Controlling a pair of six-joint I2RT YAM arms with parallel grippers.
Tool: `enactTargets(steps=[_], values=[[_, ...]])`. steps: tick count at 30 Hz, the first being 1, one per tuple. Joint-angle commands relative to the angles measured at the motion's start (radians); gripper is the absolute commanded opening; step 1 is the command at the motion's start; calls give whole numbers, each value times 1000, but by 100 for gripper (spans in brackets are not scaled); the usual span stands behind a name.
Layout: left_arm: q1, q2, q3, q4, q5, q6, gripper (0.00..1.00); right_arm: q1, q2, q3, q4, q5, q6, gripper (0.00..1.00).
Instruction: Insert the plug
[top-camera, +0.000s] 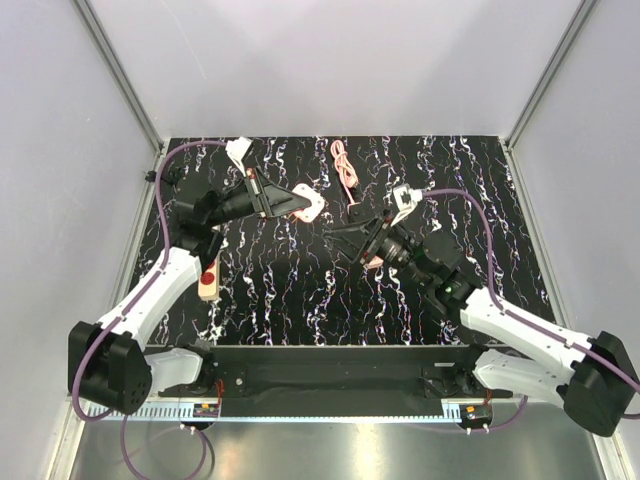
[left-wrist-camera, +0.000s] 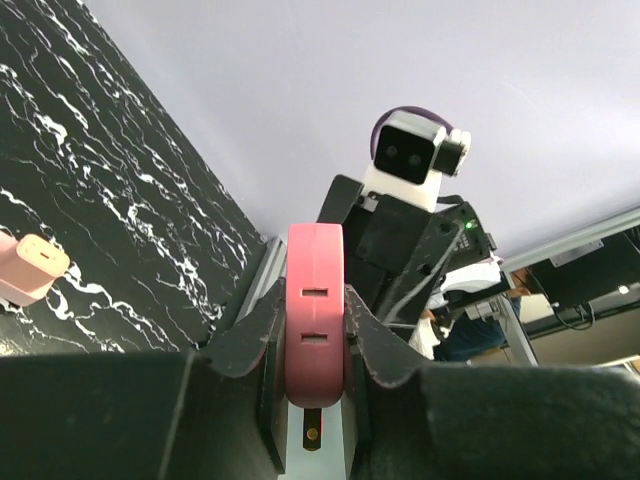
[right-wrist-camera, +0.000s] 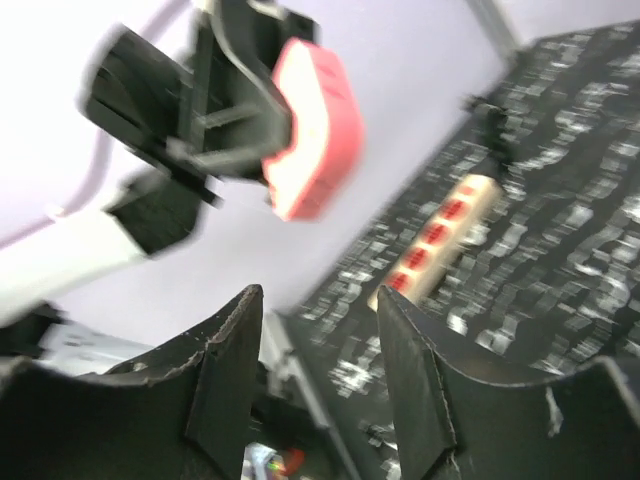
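My left gripper (top-camera: 290, 203) is shut on the plug (top-camera: 312, 205), a small pale-pink block, and holds it above the marbled mat left of centre. In the left wrist view the plug (left-wrist-camera: 315, 300) sits pinched between both fingers of the left gripper (left-wrist-camera: 315, 312), with two slots on the narrow face towards the camera. My right gripper (top-camera: 345, 238) hovers just right of it, pointing at it, a gap apart. The blurred right wrist view shows the right gripper (right-wrist-camera: 318, 300) open and empty, with the plug (right-wrist-camera: 305, 130) up ahead, its face orange-tinted.
A beige strip with red sockets (top-camera: 208, 280) lies by the left arm, also visible from the right wrist (right-wrist-camera: 440, 235). A coiled pink cord (top-camera: 345, 168) lies at the back centre. A pale pink block end (left-wrist-camera: 30, 268) rests on the mat; a pink bit (top-camera: 372, 262) shows under the right gripper.
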Motion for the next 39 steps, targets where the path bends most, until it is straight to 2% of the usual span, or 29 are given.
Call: enactTargets(steps=[1,4,10,13,16,19,22,27,37,38,39], values=[[-22,-38,-11,68,-77,32,0,-16,58,81,191,-177,167,56],[-45,-31,-5,75,-77,24,0,-16,132,124,271,-244,186,57],[-72,-36,2,104,-83,7,0,-16,183,142,323,-222,186,57],[-78,-44,3,110,-85,3,0,-17,180,137,334,-202,177,51],[-88,-42,3,117,-79,0,0,-17,177,130,344,-174,155,40],[-98,-42,-6,143,-71,-11,0,-17,180,128,340,-156,135,37],[-105,-44,-11,146,-68,-14,0,-16,184,119,346,-130,123,37],[-106,-47,-18,160,-67,-34,0,-16,189,98,355,-84,123,53],[-111,-50,-18,172,-63,-45,0,-16,154,62,369,4,98,54],[-112,-50,-21,178,-65,-48,0,-16,155,67,366,-1,94,52],[-114,-51,-25,184,-68,-56,0,-16,158,70,366,-7,85,39]])
